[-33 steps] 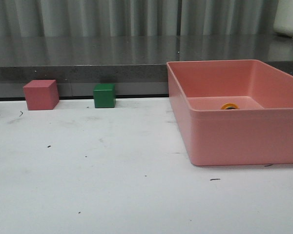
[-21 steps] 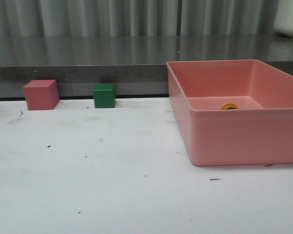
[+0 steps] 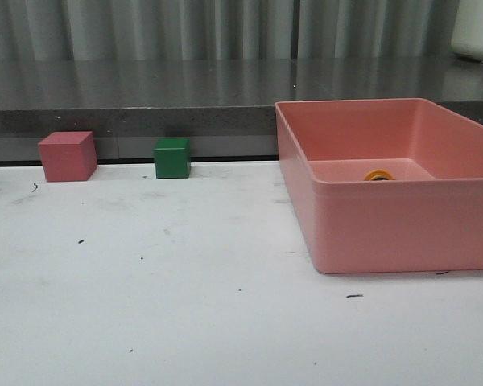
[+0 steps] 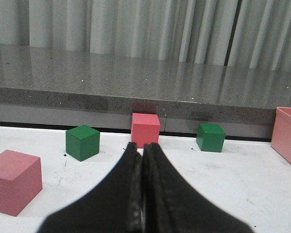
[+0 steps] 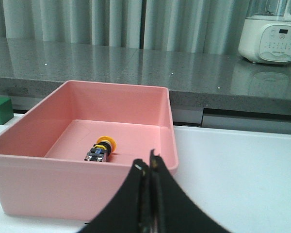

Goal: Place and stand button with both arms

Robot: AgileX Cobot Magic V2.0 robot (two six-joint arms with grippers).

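Note:
The button [image 5: 100,149] lies on its side on the floor of the pink bin [image 5: 24,179], yellow cap toward the back wall. In the front view only its yellow cap [image 3: 378,175] shows above the bin's front wall [image 3: 402,233]. My right gripper [image 5: 148,167] is shut and empty, in front of the bin's near right corner, outside it. My left gripper [image 4: 142,148] is shut and empty, well above the white table, pointing at a pink cube [image 4: 145,129]. Neither gripper shows in the front view.
A pink cube [image 3: 67,156] and a green cube [image 3: 172,158] stand at the table's back edge, left of the bin. The left wrist view shows another green cube [image 4: 82,142] and a nearer pink cube [image 4: 13,180]. A grey counter runs behind. A white appliance [image 5: 274,31] stands on it.

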